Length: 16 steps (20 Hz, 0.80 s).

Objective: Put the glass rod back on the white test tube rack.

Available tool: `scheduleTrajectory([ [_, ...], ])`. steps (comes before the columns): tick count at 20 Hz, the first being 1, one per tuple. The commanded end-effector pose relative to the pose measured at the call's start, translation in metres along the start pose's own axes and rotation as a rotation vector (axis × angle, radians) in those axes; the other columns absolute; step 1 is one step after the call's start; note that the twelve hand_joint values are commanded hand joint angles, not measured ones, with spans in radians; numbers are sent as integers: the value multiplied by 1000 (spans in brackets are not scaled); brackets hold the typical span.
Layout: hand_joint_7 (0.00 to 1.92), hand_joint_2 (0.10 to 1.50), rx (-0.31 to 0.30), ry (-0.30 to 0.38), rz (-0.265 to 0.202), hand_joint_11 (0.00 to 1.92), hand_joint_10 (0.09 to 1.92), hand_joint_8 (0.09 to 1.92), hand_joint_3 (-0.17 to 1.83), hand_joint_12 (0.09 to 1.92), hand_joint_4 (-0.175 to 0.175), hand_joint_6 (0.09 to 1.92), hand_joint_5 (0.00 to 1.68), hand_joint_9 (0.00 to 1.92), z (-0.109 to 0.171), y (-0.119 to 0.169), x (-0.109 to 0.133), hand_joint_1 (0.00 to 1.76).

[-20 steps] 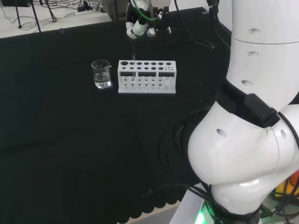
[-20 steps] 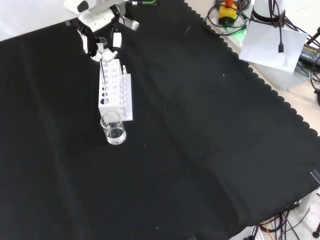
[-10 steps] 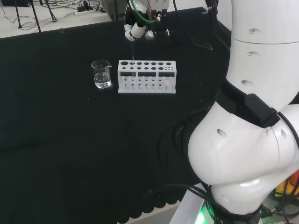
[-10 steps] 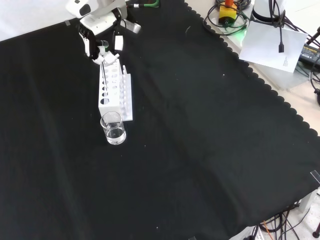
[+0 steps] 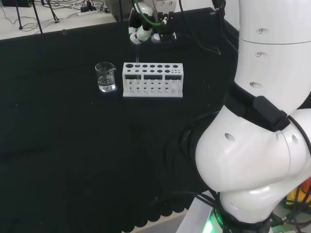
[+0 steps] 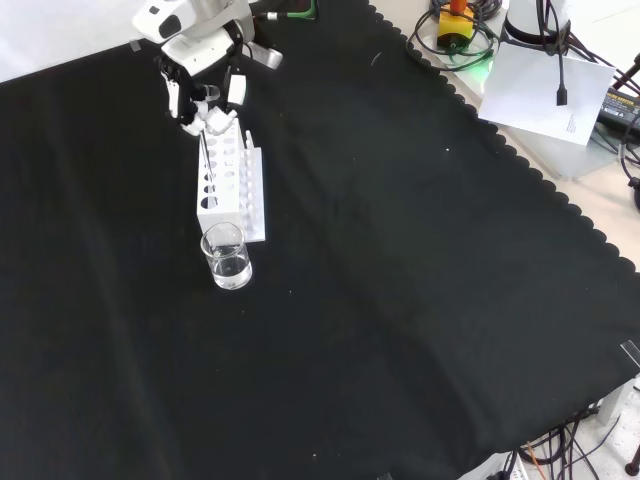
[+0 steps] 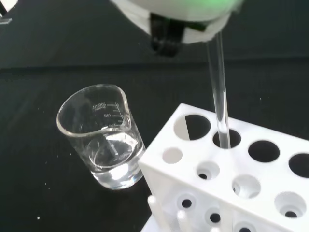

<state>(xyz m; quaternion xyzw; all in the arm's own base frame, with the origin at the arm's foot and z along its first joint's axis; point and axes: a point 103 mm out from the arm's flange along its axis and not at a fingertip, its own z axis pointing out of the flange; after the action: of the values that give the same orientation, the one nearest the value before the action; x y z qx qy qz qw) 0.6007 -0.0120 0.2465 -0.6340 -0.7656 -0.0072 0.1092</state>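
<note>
The white test tube rack (image 5: 153, 86) (image 6: 246, 192) stands on the black cloth. The thin glass rod (image 5: 137, 57) (image 6: 204, 155) rises nearly upright from it. In the wrist view the glass rod (image 7: 218, 82) enters the second hole from the beaker end of one outer row of the rack (image 7: 193, 151). The hand (image 5: 144, 30) (image 6: 200, 82) hangs just above the rack, with its fingers curled round the rod's upper end. A blurred white part of the hand (image 7: 178, 12) sits over the rod's top.
A glass beaker (image 5: 106, 77) (image 6: 228, 260) (image 7: 104, 145) with a little clear liquid stands just off the rack's end nearest the rod. The arm's white links (image 5: 262, 126) fill the head view's right. Cables and a paper sheet (image 6: 545, 85) lie beyond the cloth's scalloped edge.
The hand has crept a little downward and toward the rack. The rod's lower end has stayed in the same hole. Rack and beaker have not moved.
</note>
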Motion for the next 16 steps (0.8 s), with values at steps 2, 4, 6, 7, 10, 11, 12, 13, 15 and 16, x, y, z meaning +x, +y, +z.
scheduleTrajectory([
  [2, 897, 454, 4, -19, 1, 1841, 944, 916, 889, 813, -175, 981, 515, 1792, -5, -5, 1, 1415],
  [4, 819, 423, -5, -26, 3, 1851, 943, 900, 916, 832, -175, 948, 440, 1772, -9, -6, 3, 1426],
  [6, 795, 411, -8, -27, 5, 1860, 941, 884, 926, 849, -175, 924, 416, 1762, -11, -7, 5, 1431],
  [7, 790, 409, -19, -28, 4, 1866, 940, 880, 927, 855, -175, 918, 411, 1759, -15, -9, 7, 1432],
  [10, 790, 408, -33, -29, 1, 1870, 934, 863, 923, 878, -175, 895, 412, 1757, -22, -12, 10, 1436],
  [11, 790, 408, -33, -30, 7, 1870, 933, 860, 922, 880, -175, 892, 412, 1756, -24, -12, 11, 1437],
  [12, 792, 408, -45, -30, 9, 1873, 932, 859, 922, 883, -175, 890, 413, 1755, -28, -13, 14, 1438],
  [13, 793, 408, -49, -32, 9, 1875, 931, 859, 921, 885, -175, 889, 415, 1754, -30, -14, 16, 1438],
  [15, 796, 409, -58, -32, 10, 1877, 928, 858, 918, 887, -175, 888, 421, 1752, -33, -15, 17, 1439],
  [16, 797, 410, -60, -32, 9, 1878, 927, 857, 917, 887, -175, 887, 423, 1752, -33, -15, 19, 1440],
])
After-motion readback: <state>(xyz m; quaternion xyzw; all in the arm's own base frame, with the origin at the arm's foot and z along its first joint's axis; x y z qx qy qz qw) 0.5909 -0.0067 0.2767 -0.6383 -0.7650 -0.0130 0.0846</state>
